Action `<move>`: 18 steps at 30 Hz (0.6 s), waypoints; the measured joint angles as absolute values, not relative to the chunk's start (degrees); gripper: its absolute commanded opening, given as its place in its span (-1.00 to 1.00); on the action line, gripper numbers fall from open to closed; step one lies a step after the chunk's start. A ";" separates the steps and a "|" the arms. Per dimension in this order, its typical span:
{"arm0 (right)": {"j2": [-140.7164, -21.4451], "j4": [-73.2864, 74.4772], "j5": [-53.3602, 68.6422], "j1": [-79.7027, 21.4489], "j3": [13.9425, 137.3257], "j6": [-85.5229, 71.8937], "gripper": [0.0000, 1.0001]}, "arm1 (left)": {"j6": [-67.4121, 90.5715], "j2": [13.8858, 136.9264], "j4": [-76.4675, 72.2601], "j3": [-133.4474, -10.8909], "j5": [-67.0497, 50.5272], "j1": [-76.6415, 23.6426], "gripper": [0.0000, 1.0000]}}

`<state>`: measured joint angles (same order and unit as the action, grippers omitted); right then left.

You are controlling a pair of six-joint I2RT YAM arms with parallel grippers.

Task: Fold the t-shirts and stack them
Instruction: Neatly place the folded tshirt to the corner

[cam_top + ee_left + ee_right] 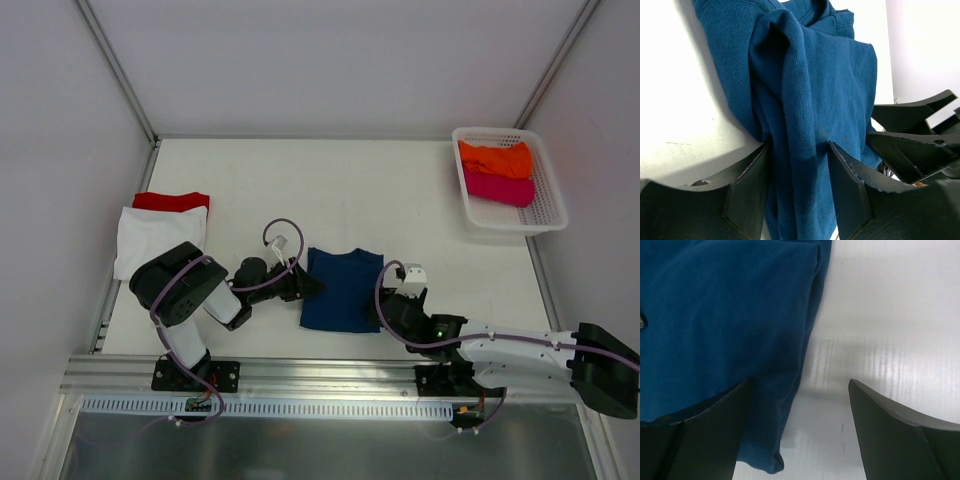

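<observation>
Navy shirt: the navy blue cloth t-shirt [342, 290] lies on the white counter [350, 190] at its near edge, between the two arms. It is narrowed into a rough rectangle with the collar toward the far side, so it looks partly folded.
Left end effector: the left end effector [800, 150] is at the shirt's left edge, and its two black fingers [747, 190] are part open around a raised, bunched ridge of the blue cloth. Pinching a gathered fold rather than a single layer will let the arm carry the whole side over at once.
Right end effector: the right end effector [800, 385] sits low at the shirt's right edge with its jaws spread wide and the cloth's edge loose between them. One finger is over the cloth's edge and the other over bare counter. Whether that finger presses on the fabric is hard to tell from this close view.
Finished stack: the white folded t-shirt [158, 240] rests at the counter's left side, with the red t-shirt [172, 201] showing from under its far edge, well apart from the navy one.
Waiting shirts: the orange t-shirt [495, 157] and the magenta t-shirt [497, 188] sit side by side in the white plastic mesh basket [553, 205] at the far right.
Step in hand: probably folding the navy shirt before it joins the left stack.
</observation>
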<state>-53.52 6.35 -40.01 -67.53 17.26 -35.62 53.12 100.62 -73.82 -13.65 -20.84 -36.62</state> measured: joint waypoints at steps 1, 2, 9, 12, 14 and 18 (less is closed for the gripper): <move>-53.80 4.89 -39.64 -67.24 16.62 -35.68 0.64 | 53.10 100.55 -73.73 -13.65 -20.86 -36.62 -0.05; -54.06 3.14 -39.24 -66.83 15.77 -35.83 0.64 | 53.10 100.47 -73.56 -13.65 -20.91 -36.62 -0.05; -55.68 -6.74 -36.69 -62.94 12.25 -35.92 0.64 | 53.01 100.36 -73.41 -13.63 -21.10 -36.62 -0.06; -57.45 -9.82 -36.14 -62.19 12.19 -35.77 0.64 | 52.97 100.36 -73.41 -13.63 -21.21 -36.62 -0.08; -58.89 -12.03 -35.81 -61.69 12.19 -35.51 0.64 | 52.95 100.36 -73.36 -13.61 -21.23 -36.62 -0.10; -62.78 -18.09 -35.05 -60.64 12.29 -34.74 0.64 | 52.88 100.36 -73.28 -13.45 -21.52 -36.62 -0.14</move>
<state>-62.78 -18.09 -35.05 -60.64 12.29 -34.74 52.88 100.36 -73.28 -13.45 -21.52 -36.62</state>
